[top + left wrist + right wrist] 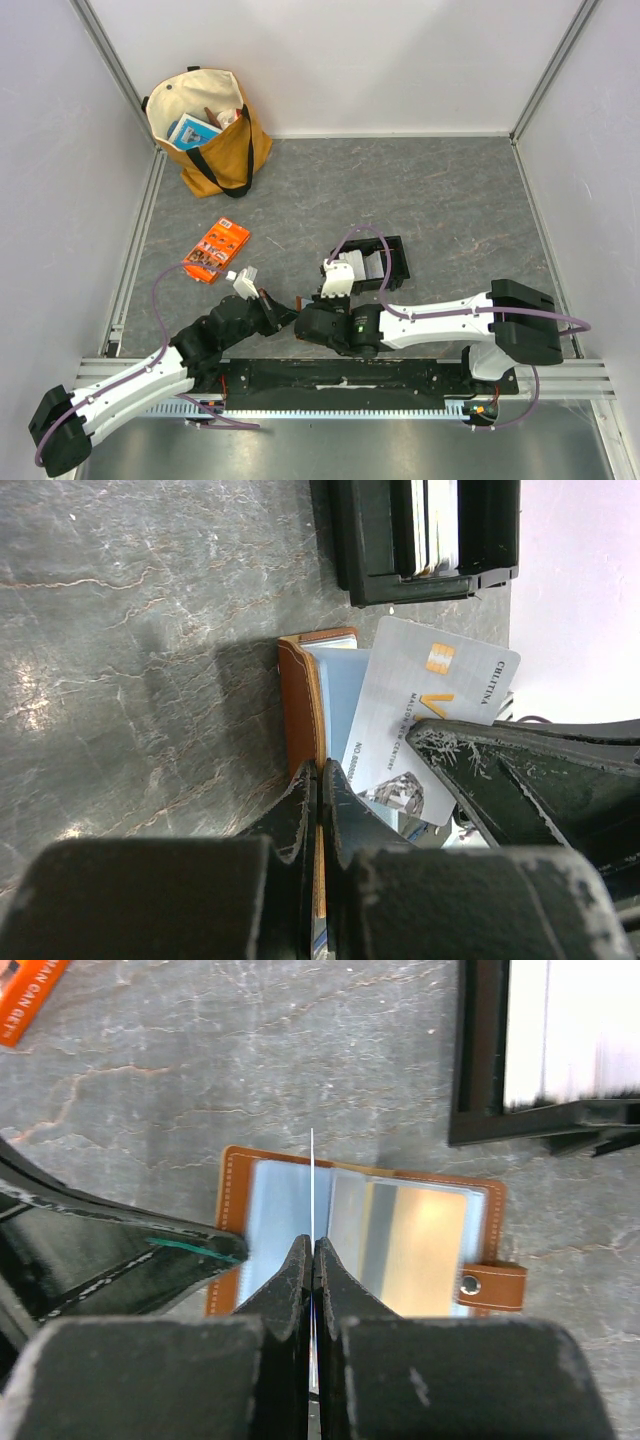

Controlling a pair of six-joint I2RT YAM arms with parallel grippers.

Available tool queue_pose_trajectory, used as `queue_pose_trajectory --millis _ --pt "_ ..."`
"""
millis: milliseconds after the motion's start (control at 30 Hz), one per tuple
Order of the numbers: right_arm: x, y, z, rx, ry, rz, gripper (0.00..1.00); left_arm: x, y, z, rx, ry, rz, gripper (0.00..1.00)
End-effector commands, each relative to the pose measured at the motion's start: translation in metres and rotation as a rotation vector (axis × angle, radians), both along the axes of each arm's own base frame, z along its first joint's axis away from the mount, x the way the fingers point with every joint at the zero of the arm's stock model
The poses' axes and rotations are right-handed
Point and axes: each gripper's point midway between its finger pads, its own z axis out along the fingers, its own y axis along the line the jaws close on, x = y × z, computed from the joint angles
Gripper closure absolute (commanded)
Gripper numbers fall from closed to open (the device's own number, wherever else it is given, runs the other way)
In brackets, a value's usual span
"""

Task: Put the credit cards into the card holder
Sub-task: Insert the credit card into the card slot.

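Note:
The brown card holder [420, 1240] lies open on the table, its clear pockets up and its clasp tab at the right. My right gripper [312, 1250] is shut on a pale credit card [312, 1180], held on edge above the holder's middle fold. In the left wrist view the same credit card [420, 710] shows its printed face. My left gripper [320, 780] is shut on the card holder's [300, 700] brown edge. In the top view both grippers meet near the table's front, left gripper [282, 312] and right gripper [302, 308], and they cover most of the holder.
A black tray [395, 262] with more cards [560, 1030] stands just behind the holder. An orange printed packet [217, 250] lies to the left. A tan tote bag [205, 130] stands at the back left corner. Walls enclose the table on three sides.

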Motion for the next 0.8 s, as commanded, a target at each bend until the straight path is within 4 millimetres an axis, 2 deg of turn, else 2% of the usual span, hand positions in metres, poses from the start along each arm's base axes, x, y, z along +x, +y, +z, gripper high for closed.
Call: queue_pose_trajectory --millis 0,167,300,467,600,767 --pt "0.007 -0.022 0.007 -0.037 -0.045 -0.066 1.0 0.005 0.002 0.004 -0.002 -0.011 0.028 0.98" --pt "0.008 -0.029 0.014 0.005 -0.034 -0.025 1.0 0.004 0.01 -0.011 0.054 0.0 0.042 0.98" --pt "0.006 -0.03 -0.014 0.073 0.103 0.066 1.0 0.0 0.016 -0.027 0.092 0.025 0.042 0.98" --pt "0.0 -0.032 -0.04 0.123 0.216 0.112 1.0 -0.003 0.021 -0.04 0.125 0.048 0.045 0.98" --pt "-0.003 -0.018 -0.03 0.272 0.219 0.172 1.0 -0.005 0.024 -0.048 0.147 0.072 0.052 0.98" --pt "0.001 -0.015 -0.019 0.363 0.219 0.186 1.0 -0.01 0.035 -0.064 0.211 0.121 0.072 0.98"
